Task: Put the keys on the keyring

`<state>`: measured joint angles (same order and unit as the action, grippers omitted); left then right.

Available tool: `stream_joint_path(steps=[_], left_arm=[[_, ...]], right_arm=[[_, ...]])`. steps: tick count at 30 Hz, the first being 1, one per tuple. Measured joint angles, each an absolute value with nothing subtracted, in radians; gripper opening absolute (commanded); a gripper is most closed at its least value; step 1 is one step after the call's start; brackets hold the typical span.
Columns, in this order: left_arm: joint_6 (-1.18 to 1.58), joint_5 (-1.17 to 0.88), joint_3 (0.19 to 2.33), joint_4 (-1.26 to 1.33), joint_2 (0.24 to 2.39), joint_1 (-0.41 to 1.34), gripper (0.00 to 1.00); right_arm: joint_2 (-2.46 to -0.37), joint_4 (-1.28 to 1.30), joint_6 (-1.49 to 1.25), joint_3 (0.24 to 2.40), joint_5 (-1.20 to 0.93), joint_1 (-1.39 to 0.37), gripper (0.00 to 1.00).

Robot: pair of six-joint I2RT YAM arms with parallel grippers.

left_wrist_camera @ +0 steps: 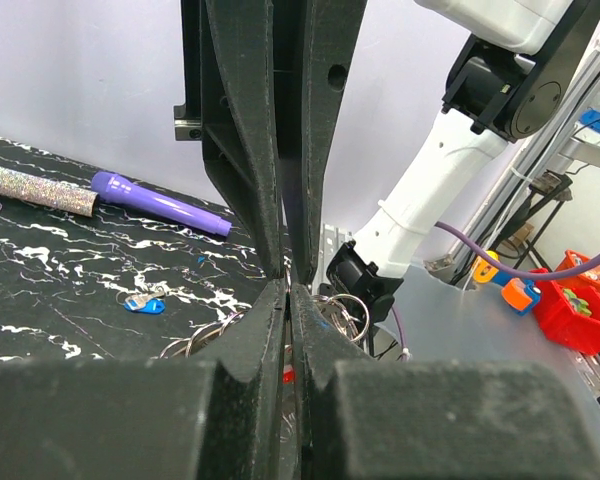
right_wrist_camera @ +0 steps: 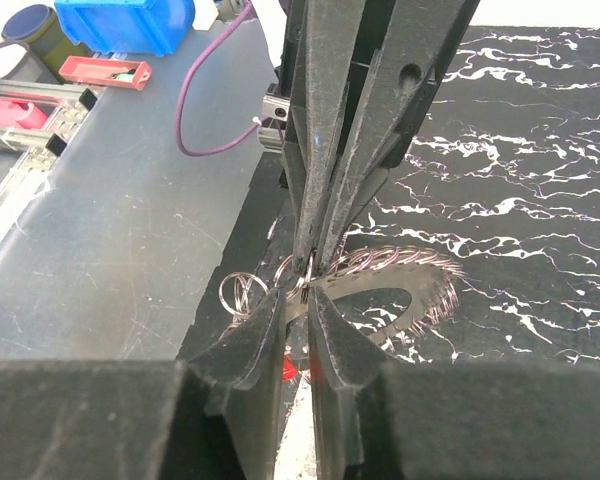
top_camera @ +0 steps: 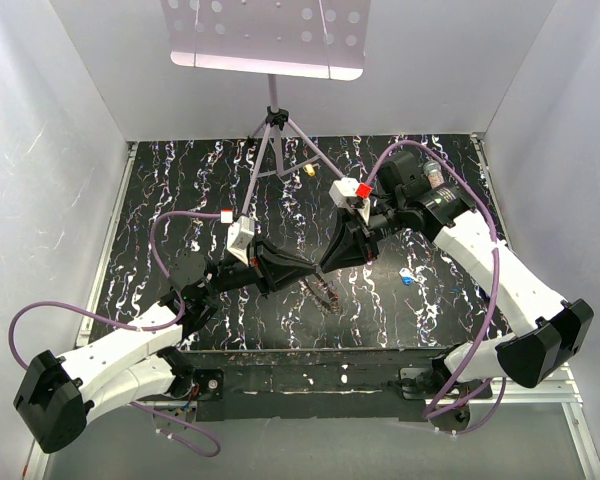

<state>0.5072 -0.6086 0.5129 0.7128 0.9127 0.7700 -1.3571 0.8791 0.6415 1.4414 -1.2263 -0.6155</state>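
Observation:
Both grippers meet tip to tip above the middle of the black mat (top_camera: 180, 200). The keyring (top_camera: 327, 293), a flat perforated metal band fringed with small wire rings (right_wrist_camera: 420, 290), hangs between and below them. My left gripper (left_wrist_camera: 288, 290) is shut on the ring's wire loops (left_wrist_camera: 348, 310). Facing it, my right gripper (right_wrist_camera: 308, 298) is shut on the end of the flat band. A red key head (right_wrist_camera: 290, 370) shows low in the gap under the jaws. One blue key (top_camera: 407, 279) lies on the mat to the right, and a yellow-headed one (top_camera: 310, 170) lies far back.
A tripod stand (top_camera: 273, 120) rises at the back centre. A purple pen (left_wrist_camera: 160, 202) and a glittery tube (left_wrist_camera: 40, 188) lie on the mat. Red bins (left_wrist_camera: 580, 300) and a blue bin (right_wrist_camera: 125, 22) sit off the table.

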Motion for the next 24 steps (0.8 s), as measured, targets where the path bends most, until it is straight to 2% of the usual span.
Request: stream_joint_path(steps=[6, 7, 8, 14, 16, 20, 22, 24], left_arm=[[0.51, -0.604, 0.513, 0.719, 0.913, 0.77, 0.0], [0.51, -0.601, 0.513, 0.719, 0.913, 0.77, 0.0], [0.51, -0.601, 0.513, 0.719, 0.913, 0.77, 0.0], [0.51, -0.599, 0.513, 0.702, 0.908, 0.77, 0.01], [0.508, -0.591, 0.514, 0.681, 0.902, 0.77, 0.16], [0.462, -0.577, 0.558, 0.498, 0.853, 0.769, 0.37], [0.43, -0.576, 0.605, 0.383, 0.823, 0.764, 0.42], [0.394, -0.577, 0.671, 0.25, 0.796, 0.754, 0.43]], right_arm=[[-1.359, 0.862, 0.625, 1.441, -1.227, -0.622, 0.15], [-1.361, 0.86, 0.623, 1.441, -1.226, -0.623, 0.12], [-1.363, 0.857, 0.621, 1.441, -1.226, -0.625, 0.03], [-1.372, 0.851, 0.6, 1.441, -1.214, -0.629, 0.01], [-1.372, 0.849, 0.596, 1.441, -1.199, -0.631, 0.01], [-1.376, 0.873, 0.601, 1.442, -1.142, -0.637, 0.01], [-1.384, 0.905, 0.612, 1.446, -1.115, -0.636, 0.01], [-1.401, 0.946, 0.627, 1.458, -1.098, -0.636, 0.01]])
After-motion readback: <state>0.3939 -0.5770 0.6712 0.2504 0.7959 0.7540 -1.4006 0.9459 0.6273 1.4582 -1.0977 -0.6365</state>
